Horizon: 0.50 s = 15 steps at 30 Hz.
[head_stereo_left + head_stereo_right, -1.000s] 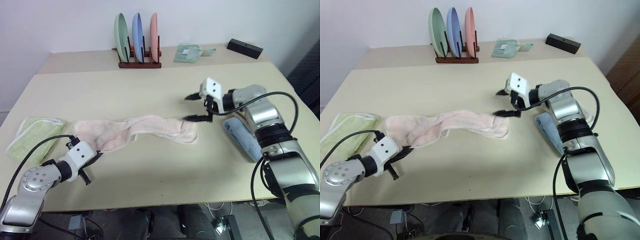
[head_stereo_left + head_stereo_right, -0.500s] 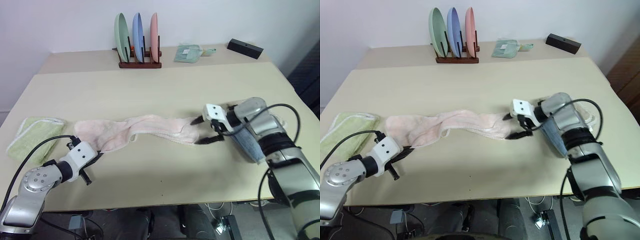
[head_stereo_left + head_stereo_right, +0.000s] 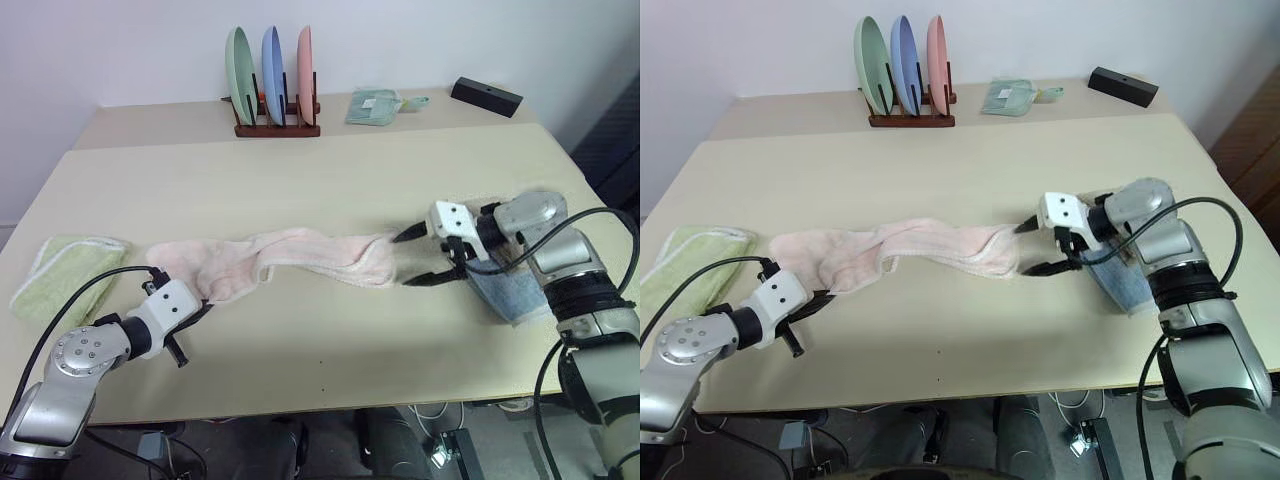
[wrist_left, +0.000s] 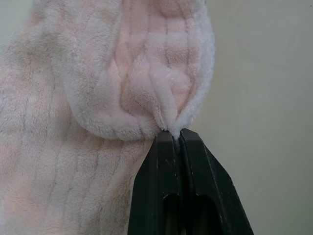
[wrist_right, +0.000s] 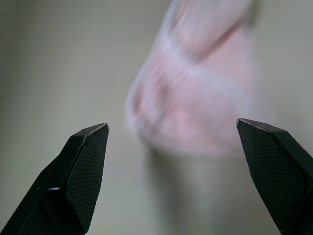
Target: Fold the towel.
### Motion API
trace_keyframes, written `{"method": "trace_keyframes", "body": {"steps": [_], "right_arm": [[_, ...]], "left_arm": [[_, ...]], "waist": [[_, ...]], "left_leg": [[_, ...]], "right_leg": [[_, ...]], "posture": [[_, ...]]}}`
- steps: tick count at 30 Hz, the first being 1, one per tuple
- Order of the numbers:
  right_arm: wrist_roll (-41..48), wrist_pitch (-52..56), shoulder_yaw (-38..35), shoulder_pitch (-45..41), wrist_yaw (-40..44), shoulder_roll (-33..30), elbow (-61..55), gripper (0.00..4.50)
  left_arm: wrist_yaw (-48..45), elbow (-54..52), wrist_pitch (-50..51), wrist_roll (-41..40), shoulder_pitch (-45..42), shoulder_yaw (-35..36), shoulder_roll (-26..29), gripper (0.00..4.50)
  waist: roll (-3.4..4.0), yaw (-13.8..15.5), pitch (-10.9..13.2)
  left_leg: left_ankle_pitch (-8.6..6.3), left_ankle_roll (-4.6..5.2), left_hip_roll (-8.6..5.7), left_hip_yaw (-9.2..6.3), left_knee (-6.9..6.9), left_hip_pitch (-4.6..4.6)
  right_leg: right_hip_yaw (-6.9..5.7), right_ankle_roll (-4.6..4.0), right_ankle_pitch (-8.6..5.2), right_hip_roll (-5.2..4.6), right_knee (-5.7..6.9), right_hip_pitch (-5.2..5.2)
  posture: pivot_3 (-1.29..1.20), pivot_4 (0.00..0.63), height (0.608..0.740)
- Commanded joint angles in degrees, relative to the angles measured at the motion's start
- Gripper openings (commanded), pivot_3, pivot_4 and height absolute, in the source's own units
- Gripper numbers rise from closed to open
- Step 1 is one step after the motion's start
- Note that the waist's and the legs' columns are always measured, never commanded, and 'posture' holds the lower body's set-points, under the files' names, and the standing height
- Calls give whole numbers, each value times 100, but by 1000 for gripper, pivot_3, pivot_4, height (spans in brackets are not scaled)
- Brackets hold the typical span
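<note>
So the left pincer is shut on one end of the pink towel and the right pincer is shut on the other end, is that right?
Not quite. The left pincer is shut on the towel, but the right pincer is open, just short of the other end, as the right wrist view shows.

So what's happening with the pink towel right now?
Left gripper shut on towel end. Right gripper open, just off the other end. Nothing in between.

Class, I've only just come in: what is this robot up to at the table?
It is partway into folding a pink towel stretched across the table. The left gripper is shut on the towel's edge at one end. The right gripper is open, close to the other end, not holding it.
</note>
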Motion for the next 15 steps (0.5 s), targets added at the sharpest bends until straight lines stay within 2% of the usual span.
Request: {"method": "trace_keyframes", "body": {"steps": [1, 7, 11, 13, 15], "right_arm": [[-137, -247, -88, -374, -380, 192, 235, 4249], [-776, -1055, 286, -925, -866, 737, 1603, 4249], [-946, -1300, 396, -1227, -717, 959, 2295, 4249], [-989, -1438, 427, -1289, -611, 968, 2461, 3752], [-990, -1518, 405, -1313, -541, 950, 2514, 2981]], "left_arm": [[-15, -298, 137, -37, -49, 18, 69, 0], [29, -473, 370, -35, -108, -28, 31, 0], [49, -472, 394, -24, -112, -16, 25, 0], [59, -455, 367, -20, -74, 14, 22, 0], [80, -460, 335, -19, 12, 52, 7, 0]], "waist": [[0, -3, 0], [-1, -4, 0], [1, -11, 1], [0, -5, 0], [0, -11, 0]], "left_leg": [[0, 0, 0, 0, 0, 0], [0, -1, 1, 1, 0, 0], [1, -1, 1, 2, 0, -2], [1, -1, 1, 2, 0, -3], [1, -1, 1, 2, 0, -2]], "right_leg": [[0, 0, 0, 0, 0, 0], [0, -1, 0, 1, 0, -1], [0, -1, 1, 2, 1, -5], [0, -1, 1, 2, 0, -4], [0, -1, 1, 3, -1, -4]], "posture": [[0, 150, 737], [0, 150, 737], [0, 150, 737], [0, 150, 737], [0, 150, 737]]}}
